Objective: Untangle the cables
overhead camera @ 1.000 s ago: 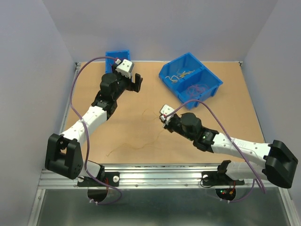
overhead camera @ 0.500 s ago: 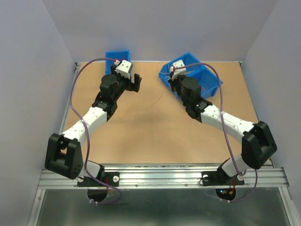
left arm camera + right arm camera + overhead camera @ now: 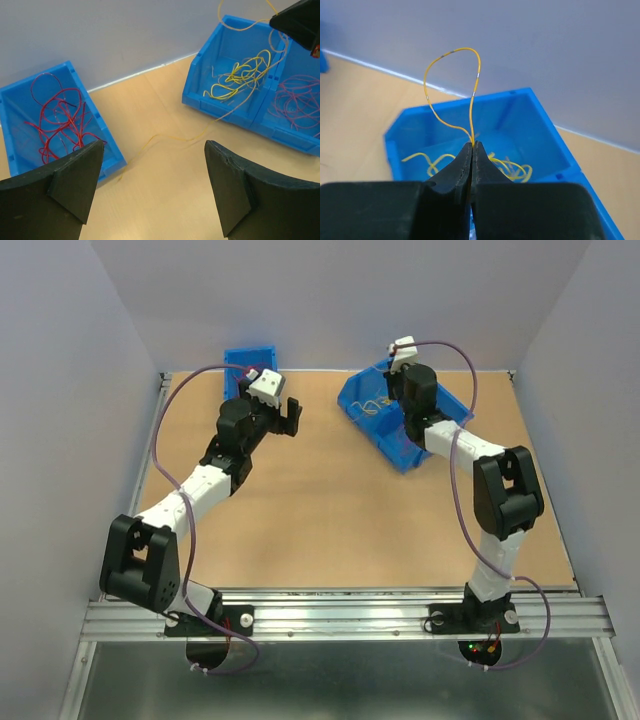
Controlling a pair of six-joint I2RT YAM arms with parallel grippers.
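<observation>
My right gripper (image 3: 472, 145) is shut on a yellow cable (image 3: 434, 114), which loops up above its tips. It hangs over the left compartment of the blue double bin (image 3: 385, 442), where more yellow cables (image 3: 239, 76) lie. The held strand trails out over the bin's front wall and across the table (image 3: 167, 137). Thin red cables (image 3: 299, 100) lie in the bin's right compartment. More red cables (image 3: 59, 119) fill a small blue bin (image 3: 247, 356) at the back left. My left gripper (image 3: 154, 146) stands open above the bare table between the two bins, with nothing between its fingers.
Both bins stand along the back of the wooden table (image 3: 320, 520), close to the rear wall. Grey walls enclose the left and right sides. The arms' purple cables (image 3: 170, 400) arch above the table.
The right arm has swung from the middle of the table to the back, over the double bin, carrying the yellow cable with it. The left arm has barely moved.
</observation>
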